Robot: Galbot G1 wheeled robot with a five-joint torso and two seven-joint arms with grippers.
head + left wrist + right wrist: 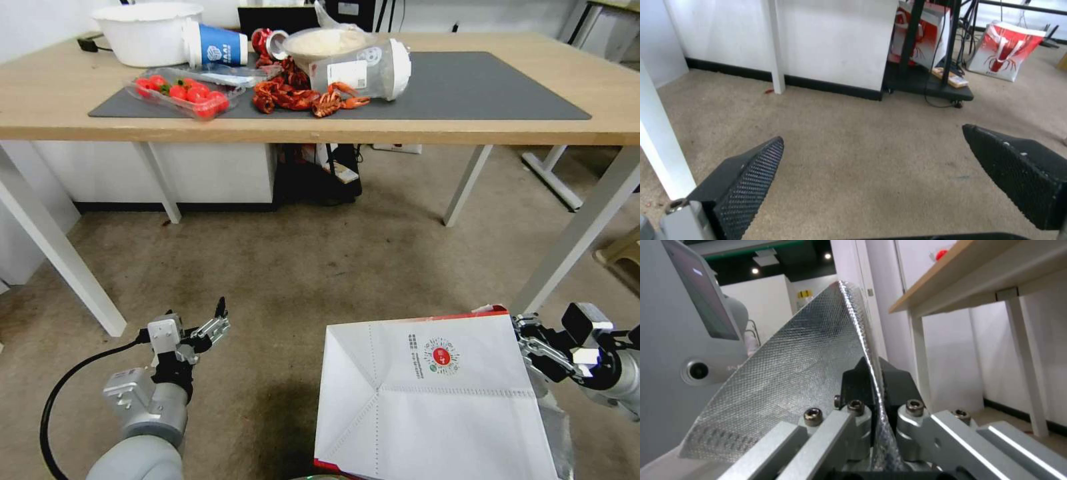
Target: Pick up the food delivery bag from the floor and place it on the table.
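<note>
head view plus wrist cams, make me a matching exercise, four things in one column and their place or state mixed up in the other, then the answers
Things:
1. food delivery bag
2. left gripper
3. tray of tomatoes
4. blue paper cup

Places or states:
A. lying on its side on the table, beside the white bowl
B. open, hanging over the floor, holding nothing
C. pinched at its foil-lined edge by the right gripper
D. sitting on the left end of the dark grey mat

Pairs: 1-C, 2-B, 3-D, 4-A

Probably an office (long table (467,130), worn carpet (320,267)).
</note>
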